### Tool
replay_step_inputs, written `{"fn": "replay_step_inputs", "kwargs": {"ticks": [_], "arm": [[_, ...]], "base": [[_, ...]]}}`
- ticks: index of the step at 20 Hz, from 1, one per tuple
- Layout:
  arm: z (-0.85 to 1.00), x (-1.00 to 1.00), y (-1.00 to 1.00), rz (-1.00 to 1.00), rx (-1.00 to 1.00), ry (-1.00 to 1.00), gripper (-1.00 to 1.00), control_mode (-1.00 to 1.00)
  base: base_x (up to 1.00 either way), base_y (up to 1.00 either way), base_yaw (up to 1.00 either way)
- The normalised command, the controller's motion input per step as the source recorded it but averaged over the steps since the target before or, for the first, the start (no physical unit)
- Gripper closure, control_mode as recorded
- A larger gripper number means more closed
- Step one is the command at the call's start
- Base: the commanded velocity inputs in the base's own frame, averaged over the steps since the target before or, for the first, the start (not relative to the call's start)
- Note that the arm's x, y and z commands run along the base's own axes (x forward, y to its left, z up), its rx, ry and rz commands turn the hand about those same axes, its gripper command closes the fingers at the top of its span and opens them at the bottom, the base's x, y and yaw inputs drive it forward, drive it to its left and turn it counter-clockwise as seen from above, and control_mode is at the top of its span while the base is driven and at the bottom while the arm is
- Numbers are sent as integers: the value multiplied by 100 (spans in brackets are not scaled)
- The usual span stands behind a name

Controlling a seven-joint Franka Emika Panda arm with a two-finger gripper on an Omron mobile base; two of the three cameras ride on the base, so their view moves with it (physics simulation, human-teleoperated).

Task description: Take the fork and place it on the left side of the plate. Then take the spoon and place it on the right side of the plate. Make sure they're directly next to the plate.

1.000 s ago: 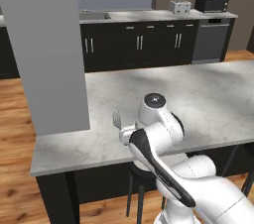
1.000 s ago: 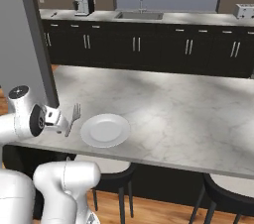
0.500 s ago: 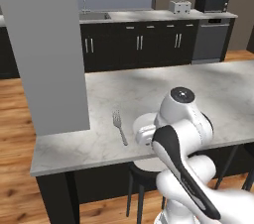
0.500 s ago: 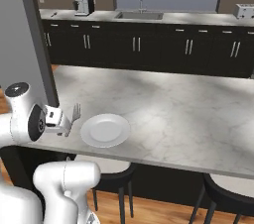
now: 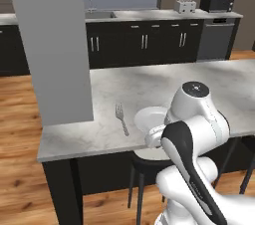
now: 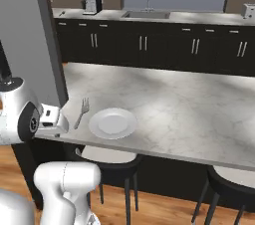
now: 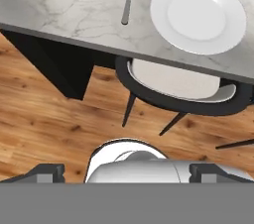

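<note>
Gripper [image 7: 127,171] of the white arm hangs spread wide and empty, out past the counter's front edge, looking down at a stool [image 7: 173,86] and wooden floor. Slim silver-grey metal fork [image 5: 121,118] lies on the white-grey marble counter [image 6: 199,114], just left of the plain round white plate [image 6: 113,123], with a small gap between them. That half looks done, though it could sit closer. The spoon remains to be fetched and set at the plate's right. Behind stand dark cabinets, a sink and a toaster.
</note>
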Motion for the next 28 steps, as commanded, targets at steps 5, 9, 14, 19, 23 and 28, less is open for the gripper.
{"fn": "replay_step_inputs", "kwargs": {"ticks": [5, 9, 14, 19, 23, 28], "arm": [[0, 0, 0, 0, 0, 0, -100, 100], [0, 0, 0, 0, 0, 0, -100, 100], [0, 0, 0, 0, 0, 0, -100, 100], [0, 0, 0, 0, 0, 0, -100, 100], [0, 0, 0, 0, 0, 0, -100, 100], [0, 0, 0, 0, 0, 0, -100, 100]], "base": [[-34, 77, 20], [-20, 98, 20], [-1, 100, 18], [4, 100, 16], [55, 96, 6], [100, 59, 0]]}}
